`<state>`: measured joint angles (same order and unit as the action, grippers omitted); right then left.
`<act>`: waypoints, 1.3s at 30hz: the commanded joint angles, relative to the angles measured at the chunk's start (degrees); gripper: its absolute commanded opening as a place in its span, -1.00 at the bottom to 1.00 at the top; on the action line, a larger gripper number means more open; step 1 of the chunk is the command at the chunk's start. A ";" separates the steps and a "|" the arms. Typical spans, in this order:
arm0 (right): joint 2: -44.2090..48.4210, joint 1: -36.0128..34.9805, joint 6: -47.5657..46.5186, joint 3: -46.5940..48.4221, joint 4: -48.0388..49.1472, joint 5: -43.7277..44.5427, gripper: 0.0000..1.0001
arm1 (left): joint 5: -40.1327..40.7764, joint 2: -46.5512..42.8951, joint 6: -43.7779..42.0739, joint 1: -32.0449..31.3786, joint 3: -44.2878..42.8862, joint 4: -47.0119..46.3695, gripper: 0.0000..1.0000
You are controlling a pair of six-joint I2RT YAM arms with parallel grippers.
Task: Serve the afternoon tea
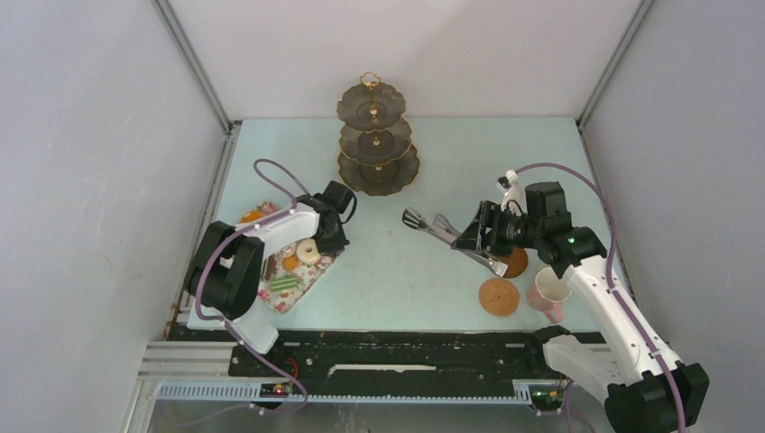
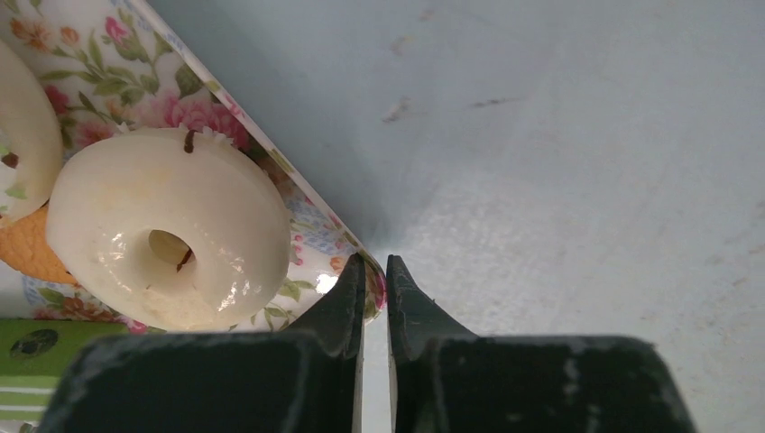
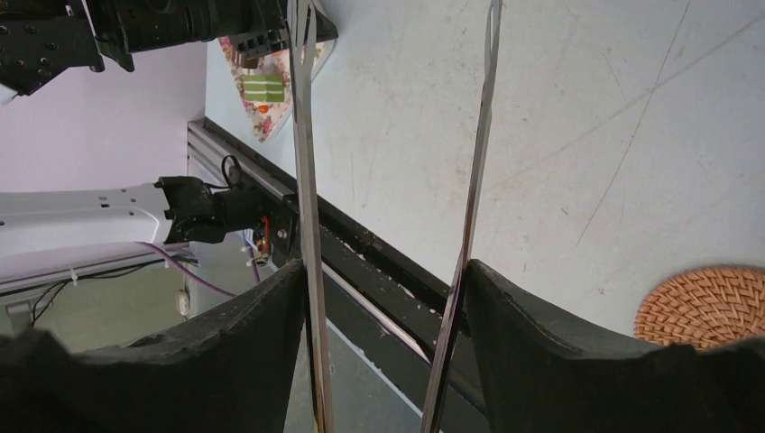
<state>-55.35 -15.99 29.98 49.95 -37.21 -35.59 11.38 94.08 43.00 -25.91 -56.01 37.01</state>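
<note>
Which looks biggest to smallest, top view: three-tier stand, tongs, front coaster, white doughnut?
Largest first: three-tier stand, tongs, front coaster, white doughnut. The stand rises nearer the camera, so its lead may be overstated.

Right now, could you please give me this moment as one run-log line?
left hand: shut on floral tray rim, beside white doughnut | right hand: holding tongs | doughnut: not yet served

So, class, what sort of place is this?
Probably a robot test cell, not a tearoom: plain panel walls, left arm and right arm bolted to a rail, toy cakes on a floral tray.
</note>
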 commanded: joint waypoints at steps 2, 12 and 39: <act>0.07 0.30 0.28 0.23 2.63 0.50 0.33 | -2.00 1.33 -0.06 -2.94 -3.79 -1.08 -1.00; -0.44 0.32 0.11 0.23 2.23 0.70 0.33 | -4.87 0.02 3.40 -6.70 -2.09 -4.48 -1.00; -0.99 -1.49 -2.32 -1.44 1.65 3.50 0.33 | -2.19 -16.13 -0.09 -8.01 -1.62 1.89 0.17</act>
<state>-56.07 -16.38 28.88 48.47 -37.41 -33.04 7.27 85.14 43.46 -33.95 -58.72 37.34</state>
